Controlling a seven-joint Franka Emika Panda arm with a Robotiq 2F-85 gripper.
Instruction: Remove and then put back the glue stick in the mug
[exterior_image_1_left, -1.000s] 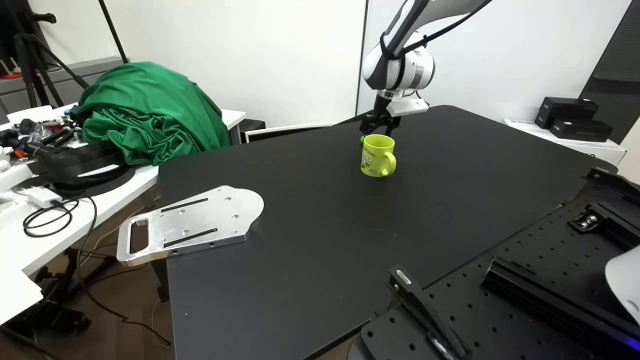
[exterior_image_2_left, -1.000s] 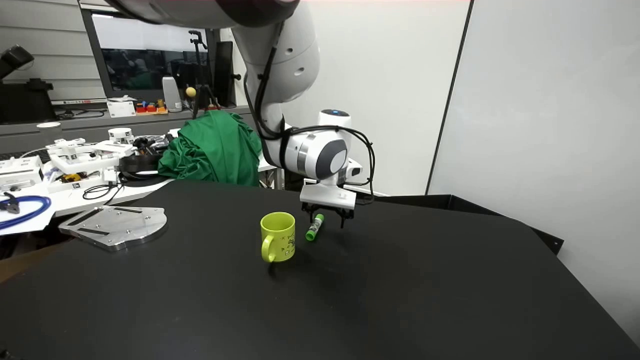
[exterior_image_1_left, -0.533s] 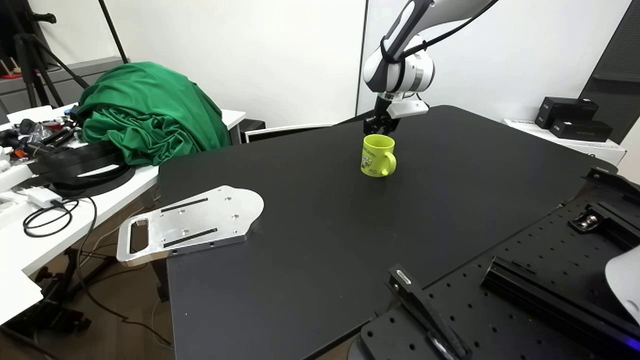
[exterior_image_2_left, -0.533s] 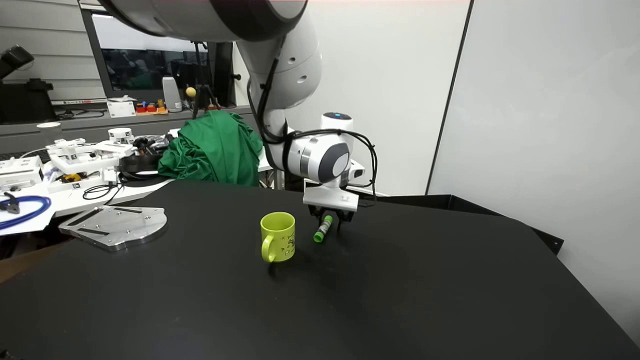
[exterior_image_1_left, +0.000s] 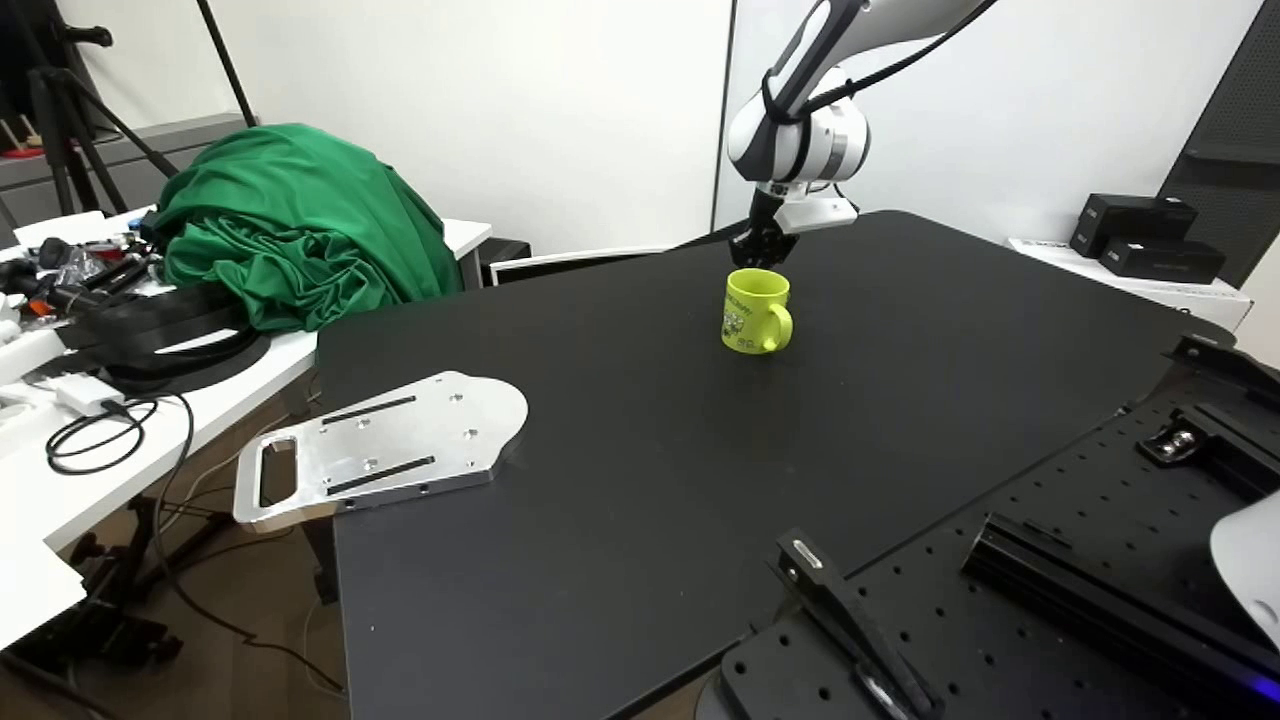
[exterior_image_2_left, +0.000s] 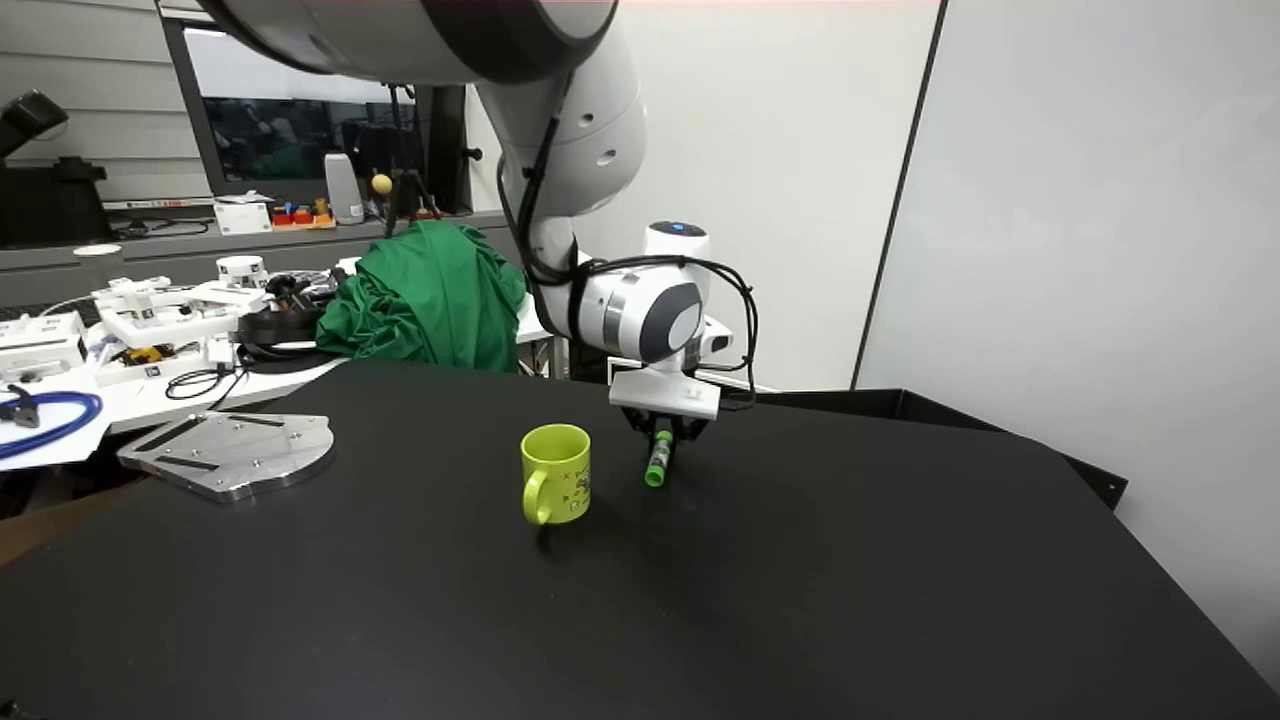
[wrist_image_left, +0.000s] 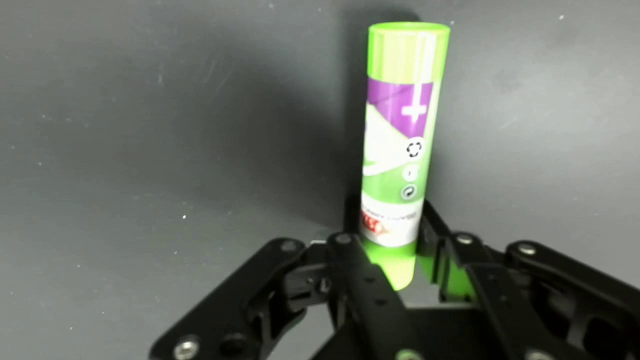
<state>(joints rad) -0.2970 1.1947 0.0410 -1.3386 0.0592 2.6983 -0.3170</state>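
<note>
Glue stick (wrist_image_left: 396, 150) is out of the mug (exterior_image_2_left: 560, 478), near it but apart, held close to one end by the gripper (wrist_image_left: 390, 220), whose fingers (wrist_image_left: 357, 265) are drawn in against both its sides. The mug stands upright on the table (exterior_image_2_left: 800, 560); I cannot tell whether the stick touches the table too.

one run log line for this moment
gripper: closed on glue stick | glue stick lifted: unclear | mug: upright on black table, glue stick outside | put-back: not yet done
</note>
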